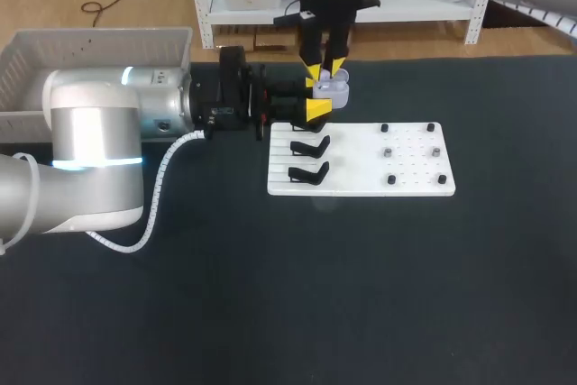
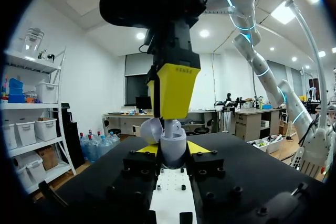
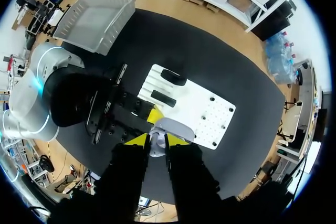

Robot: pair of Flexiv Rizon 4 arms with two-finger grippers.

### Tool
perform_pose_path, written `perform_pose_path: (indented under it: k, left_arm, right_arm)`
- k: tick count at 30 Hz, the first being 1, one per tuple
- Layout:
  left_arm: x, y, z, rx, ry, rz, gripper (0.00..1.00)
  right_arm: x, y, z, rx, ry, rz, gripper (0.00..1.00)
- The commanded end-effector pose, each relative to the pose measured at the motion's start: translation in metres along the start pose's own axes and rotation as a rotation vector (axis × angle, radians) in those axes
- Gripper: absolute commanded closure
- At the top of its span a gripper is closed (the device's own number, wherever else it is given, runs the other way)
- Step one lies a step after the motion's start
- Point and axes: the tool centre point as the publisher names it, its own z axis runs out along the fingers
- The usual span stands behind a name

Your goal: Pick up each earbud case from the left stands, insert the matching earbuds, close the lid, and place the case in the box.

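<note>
My left end effector (image 2: 173, 149) clamps the earbud case (image 1: 333, 88) steady for my right end effector (image 1: 325, 70), whose grip I cannot tell.

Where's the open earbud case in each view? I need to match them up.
Head view: earbud case near the white board's far-left corner, between left gripper and right gripper.
Left wrist view: earbud case held between the left gripper's yellow tips.
Right wrist view: earbud case directly ahead of the right gripper.
Shared landmark: the white board.
</note>
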Motion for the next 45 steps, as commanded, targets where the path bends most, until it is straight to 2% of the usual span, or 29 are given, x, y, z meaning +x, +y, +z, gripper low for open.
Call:
perform_pose_path:
  k: [1, 29, 31, 32, 33, 34, 42, 45]
  left_arm:
    - [0.001, -0.001, 0.0, -0.006, -0.001, 0.003, 1.0]
    - [0.001, -0.001, 0.0, -0.006, -0.001, 0.003, 1.0]
    - [0.001, -0.001, 0.0, -0.006, -0.001, 0.003, 1.0]
    - [0.001, -0.001, 0.0, -0.006, -0.001, 0.003, 1.0]
    - [0.001, -0.001, 0.0, -0.006, -0.001, 0.003, 1.0]
    - [0.001, -0.001, 0.0, -0.006, -0.001, 0.003, 1.0]
    - [0.001, -0.001, 0.0, -0.006, -0.001, 0.003, 1.0]
    - [0.001, -0.001, 0.0, -0.006, -0.001, 0.003, 1.0]
  right_arm:
    - [0.0, -0.001, 0.001, -0.002, -0.001, 0.001, 1.0]
    - [0.005, 0.0, 0.011, -0.005, -0.03, -0.058, 1.0]
    - [0.004, 0.001, 0.01, -0.004, -0.036, -0.06, 0.61]
    - [0.004, 0.001, 0.009, -0.004, -0.038, -0.062, 0.48]
    - [0.005, 0.001, 0.007, -0.003, -0.041, -0.062, 0.15]
    - [0.005, 0.001, 0.005, -0.001, -0.045, -0.063, 0.0]
    - [0.014, 0.004, -0.022, -0.008, -0.079, -0.076, 0.0]
    - [0.01, -0.003, -0.028, -0.029, -0.104, -0.032, 0.0]
